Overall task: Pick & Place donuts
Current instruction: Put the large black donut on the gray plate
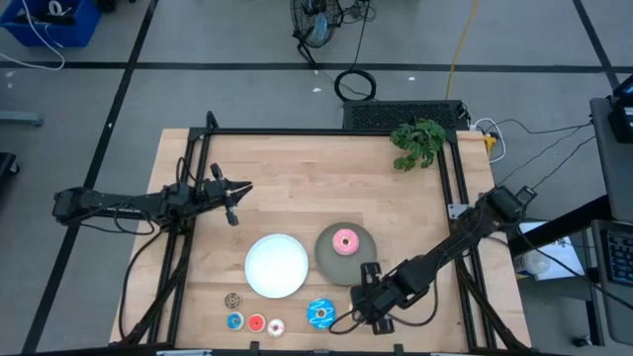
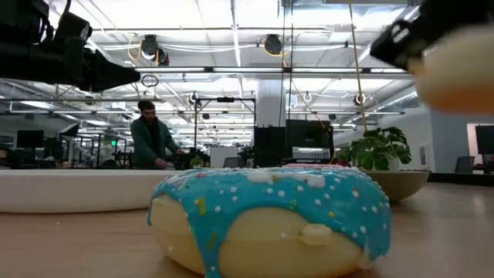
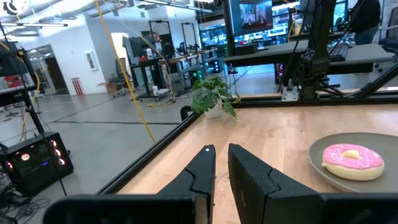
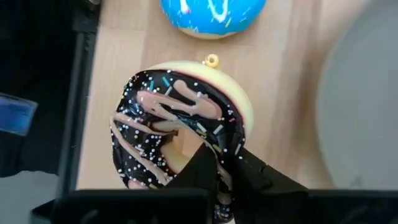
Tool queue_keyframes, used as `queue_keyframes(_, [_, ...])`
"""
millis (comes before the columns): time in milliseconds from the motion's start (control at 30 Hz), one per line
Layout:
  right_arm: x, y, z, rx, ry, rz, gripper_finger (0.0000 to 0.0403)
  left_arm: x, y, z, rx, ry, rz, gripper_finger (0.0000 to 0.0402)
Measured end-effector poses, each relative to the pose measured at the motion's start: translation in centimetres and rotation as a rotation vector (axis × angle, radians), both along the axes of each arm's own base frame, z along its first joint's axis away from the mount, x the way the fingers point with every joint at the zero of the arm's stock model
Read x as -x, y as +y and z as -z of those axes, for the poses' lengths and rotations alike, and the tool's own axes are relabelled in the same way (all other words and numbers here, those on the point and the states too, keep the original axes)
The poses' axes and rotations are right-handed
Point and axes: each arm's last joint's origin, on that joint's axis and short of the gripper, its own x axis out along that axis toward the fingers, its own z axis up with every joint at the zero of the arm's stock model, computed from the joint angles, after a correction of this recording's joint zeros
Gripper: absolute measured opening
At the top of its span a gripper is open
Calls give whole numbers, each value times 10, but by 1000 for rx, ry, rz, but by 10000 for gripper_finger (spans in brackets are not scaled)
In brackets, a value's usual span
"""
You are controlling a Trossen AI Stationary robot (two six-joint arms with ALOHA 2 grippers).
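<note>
Two grippers appear; only my right gripper is at work, near the front edge of the tabletop toward its right corner. Its fingers are pinched narrow through the ring of the dark brown drizzled donut, one finger in the hole, one outside, so the donut is held and tilted in the right wrist view. The blue sprinkled donut lies just beside it, toward the left along the front edge. The grey plate, already bearing the pink donut, lies just behind my right gripper, away from the front edge; the white plate sits to that plate's left. By my judgement the coming move is a short carry rearward, and my right arm is plainly the nearer. Four tiny donuts sit at the front edge, left of the blue one. My left gripper waits near the left edge, fingers nearly together, holding nothing.
</note>
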Motion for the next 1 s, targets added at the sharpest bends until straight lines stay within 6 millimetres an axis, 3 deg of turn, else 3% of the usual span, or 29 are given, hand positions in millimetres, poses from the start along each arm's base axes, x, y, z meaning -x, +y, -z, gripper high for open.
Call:
queue_keyframes(300, [18,-26,-55,-83,-64,66,13,0,0,0,0,0,-1,51])
queue_keyframes(433, [25,-35,-70,-98,-82,82,12,0,0,0,0,0,-1,51])
queue_keyframes(1000, [31,-42,-67,-55,-11,143,12,0,0,2,2,21,0,51])
